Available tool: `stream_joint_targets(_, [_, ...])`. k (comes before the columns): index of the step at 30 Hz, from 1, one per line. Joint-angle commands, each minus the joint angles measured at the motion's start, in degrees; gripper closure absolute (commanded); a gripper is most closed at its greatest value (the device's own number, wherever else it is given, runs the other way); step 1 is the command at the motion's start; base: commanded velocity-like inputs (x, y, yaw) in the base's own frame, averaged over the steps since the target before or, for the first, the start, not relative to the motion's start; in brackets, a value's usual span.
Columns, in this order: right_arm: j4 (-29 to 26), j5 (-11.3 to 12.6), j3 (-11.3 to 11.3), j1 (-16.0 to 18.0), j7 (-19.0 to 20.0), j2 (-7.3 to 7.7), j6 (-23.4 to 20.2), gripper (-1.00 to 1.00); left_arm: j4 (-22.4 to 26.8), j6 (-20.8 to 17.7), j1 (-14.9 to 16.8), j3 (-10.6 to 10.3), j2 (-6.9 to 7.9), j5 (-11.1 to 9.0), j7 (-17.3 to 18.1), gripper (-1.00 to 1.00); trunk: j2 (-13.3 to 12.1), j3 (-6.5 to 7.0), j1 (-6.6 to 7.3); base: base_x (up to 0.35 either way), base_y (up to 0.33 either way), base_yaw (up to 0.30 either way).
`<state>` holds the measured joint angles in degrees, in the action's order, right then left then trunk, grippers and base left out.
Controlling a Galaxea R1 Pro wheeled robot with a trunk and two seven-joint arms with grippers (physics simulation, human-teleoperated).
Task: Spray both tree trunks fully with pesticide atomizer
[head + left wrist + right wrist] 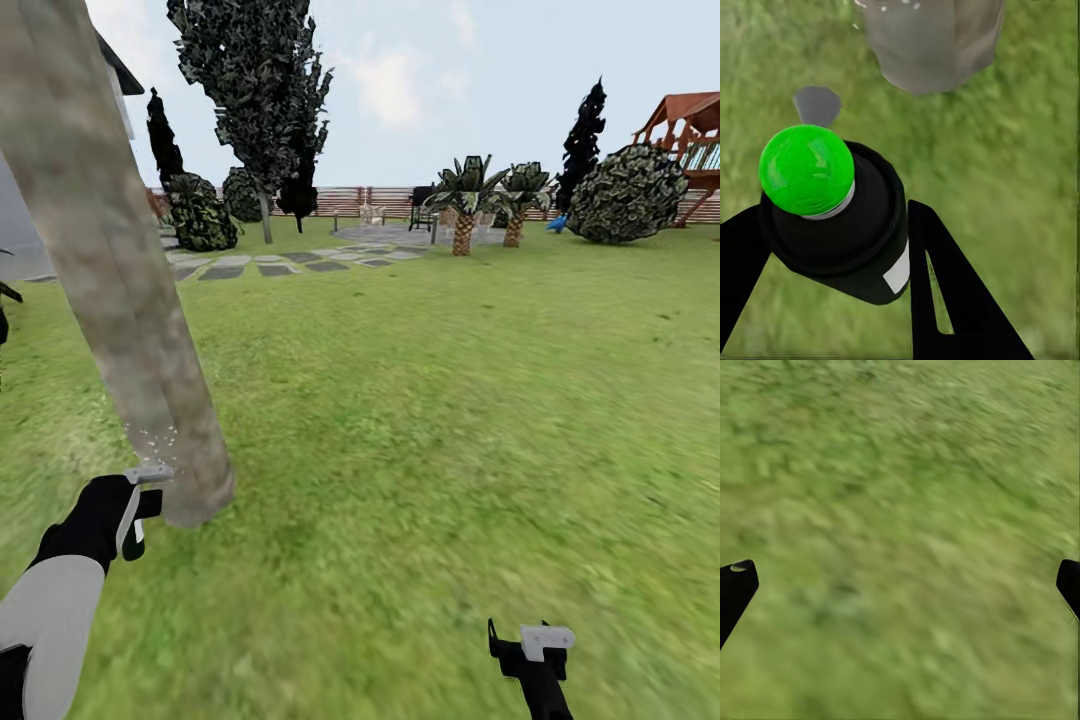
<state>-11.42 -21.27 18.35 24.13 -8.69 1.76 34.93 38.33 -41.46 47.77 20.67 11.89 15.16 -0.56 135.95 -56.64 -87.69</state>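
Observation:
A mottled tan-grey tree trunk (120,300) leans across the left of the head view and meets the lawn close to my left hand. My left gripper (135,505) is shut on the pesticide atomizer (148,473), whose grey nozzle points at the trunk's lower part. Fine white droplets hang between nozzle and bark. In the left wrist view the atomizer (832,217) is a black bottle with a bright green round cap, held in my left gripper (832,259), with the trunk's base (934,41) just beyond. My right gripper (520,642) hangs low over grass, open and empty (900,585).
Open lawn stretches ahead and to the right. Grey stepping stones (270,262) lead to a paved patch. Farther off stand dark narrow trees (260,100), two short palms (465,205), round bushes (628,195), a wooden play frame (690,130) and a slat fence (370,200).

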Motion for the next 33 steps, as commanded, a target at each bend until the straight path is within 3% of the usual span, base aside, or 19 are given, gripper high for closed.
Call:
stream_joint_targets(1, [0.1,-0.6,0.2,0.0,-0.4,-0.01,0.1,-1.0,0.1,-0.2,0.0,0.1,-0.03,0.0,-0.1,1.0,0.0,-0.05,0.0,0.152,-0.255,0.047])
stream_joint_targets(11, [0.1,-0.6,0.2,0.0,-0.4,-0.01,0.1,-1.0,-0.1,-0.2,0.0,0.1,-0.03,0.0,-0.1,1.0,0.0,-0.05,0.0,0.178,-0.237,0.005])
stream_joint_targets(19, [0.1,-0.6,0.2,0.0,-0.4,-0.01,0.1,-1.0,-0.3,-0.2,0.0,0.2,-0.03,0.1,-0.1,1.0,0.0,-0.05,0.0,0.016,-0.27,0.005])
stream_joint_targets(23, [0.1,-0.5,0.2,0.0,-0.4,-0.04,0.1,-1.0,-0.5,-0.2,0.0,0.3,0.06,0.2,-0.3,1.0,0.0,-0.05,0.0,0.082,-0.269,0.207])
stream_joint_targets(27, [0.1,-0.6,0.2,0.0,-0.4,-0.05,0.1,-1.0,-0.5,0.0,0.0,2.0,0.08,0.1,-0.5,1.0,0.0,-0.05,0.0,0.224,-0.199,0.273])
stream_joint_targets(33, [0.1,-0.6,0.2,0.0,-0.4,-0.09,0.1,-1.0,-0.7,0.2,-0.1,2.0,-0.02,0.2,-0.6,1.0,0.0,-0.05,0.0,0.283,-0.137,0.277])
